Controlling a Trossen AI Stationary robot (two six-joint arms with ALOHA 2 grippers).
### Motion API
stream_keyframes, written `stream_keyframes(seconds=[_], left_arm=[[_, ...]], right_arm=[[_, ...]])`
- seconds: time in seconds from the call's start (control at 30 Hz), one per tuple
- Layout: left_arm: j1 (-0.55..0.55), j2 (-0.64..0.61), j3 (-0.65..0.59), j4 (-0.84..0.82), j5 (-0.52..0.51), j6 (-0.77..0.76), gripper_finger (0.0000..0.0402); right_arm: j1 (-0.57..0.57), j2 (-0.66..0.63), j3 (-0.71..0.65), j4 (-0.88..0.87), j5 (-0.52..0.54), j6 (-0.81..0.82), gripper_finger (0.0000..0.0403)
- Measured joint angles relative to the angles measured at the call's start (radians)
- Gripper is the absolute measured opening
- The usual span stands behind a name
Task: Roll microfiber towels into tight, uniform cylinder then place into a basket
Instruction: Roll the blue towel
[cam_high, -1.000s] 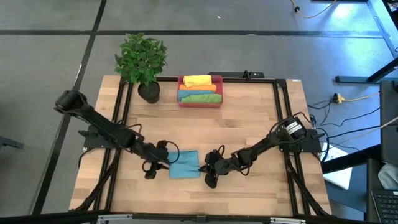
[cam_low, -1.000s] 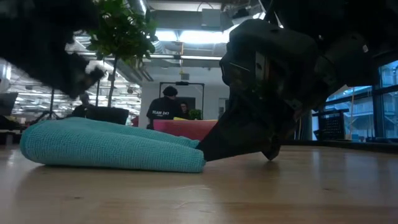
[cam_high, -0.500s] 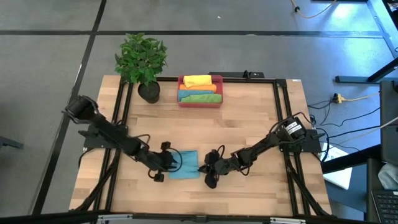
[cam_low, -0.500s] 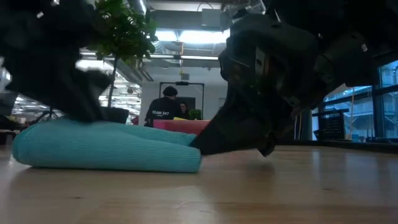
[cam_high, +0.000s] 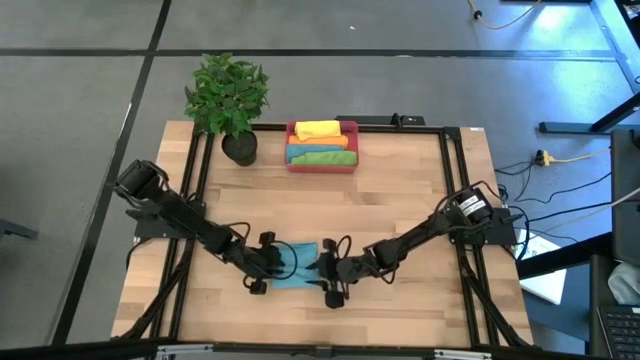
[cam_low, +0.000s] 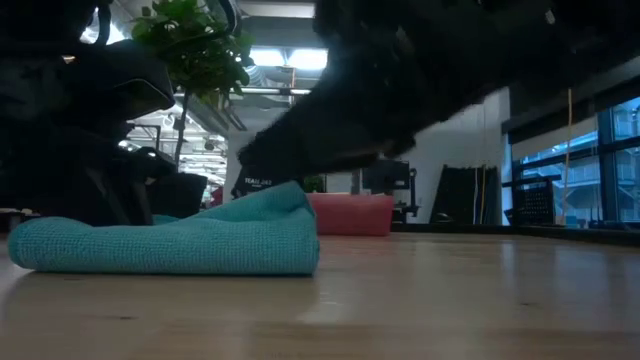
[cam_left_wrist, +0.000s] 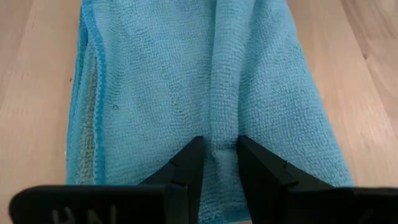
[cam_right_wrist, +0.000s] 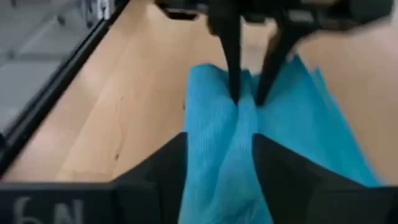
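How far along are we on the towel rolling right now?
Done: yellow, blue, orange and green towels lie in the basket. In hand: the teal towel lies folded on the table, not rolled; the left gripper pinches a ridge of it, and the right gripper straddles the opposite end. Left: roll it tight and basket it.

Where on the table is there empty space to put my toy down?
Bare wood lies between the basket and the teal towel, and along the right side of the table. It is crowded at the front middle, where the left tool and right tool meet on that towel.
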Motion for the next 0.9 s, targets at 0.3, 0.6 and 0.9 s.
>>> stream_keyframes(seconds=[0.3,0.6,0.9], left_arm=[[0.0,0.0,-0.001,-0.008,0.001,0.0,0.009],[0.001,0.0,-0.002,-0.007,0.002,0.0,0.009],[0.001,0.001,-0.003,-0.007,0.008,-0.011,0.009]], right_arm=[[0.084,-0.003,0.169,-0.278,0.091,-0.374,0.0238],[0.148,0.073,0.184,-0.355,0.186,-0.419,0.0229],[0.134,0.111,0.191,-0.362,0.267,-0.476,0.0263]])
